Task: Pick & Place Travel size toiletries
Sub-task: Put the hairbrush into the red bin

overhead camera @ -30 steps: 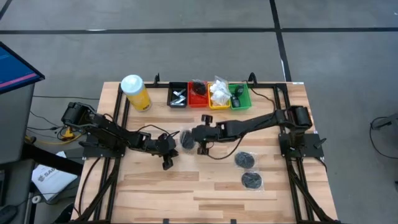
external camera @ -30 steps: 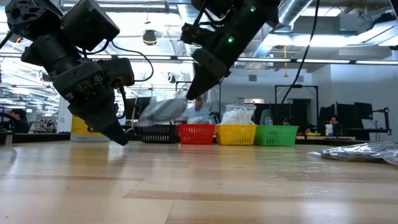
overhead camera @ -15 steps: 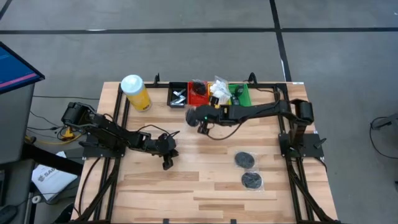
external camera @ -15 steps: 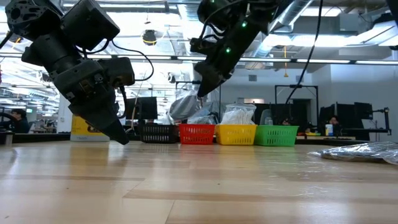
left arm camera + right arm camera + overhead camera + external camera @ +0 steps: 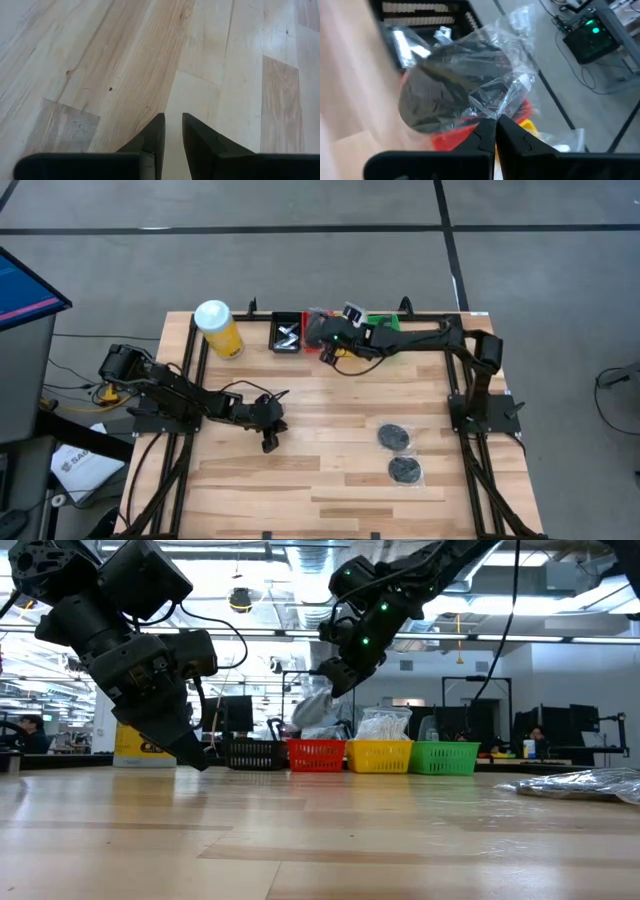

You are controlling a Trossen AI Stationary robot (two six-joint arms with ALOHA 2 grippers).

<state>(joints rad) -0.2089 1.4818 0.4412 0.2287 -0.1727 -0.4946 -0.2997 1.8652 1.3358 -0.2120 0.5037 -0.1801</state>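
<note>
Right gripper (image 5: 492, 131) pinches shut on the plastic wrap of a bagged black disc (image 5: 455, 100), hanging over the red tray (image 5: 318, 338) at table's twelve o'clock. Risk: thin film slips, dropping it outside. Left gripper (image 5: 172, 132), slightly parted, empty, waits at nine.
</note>
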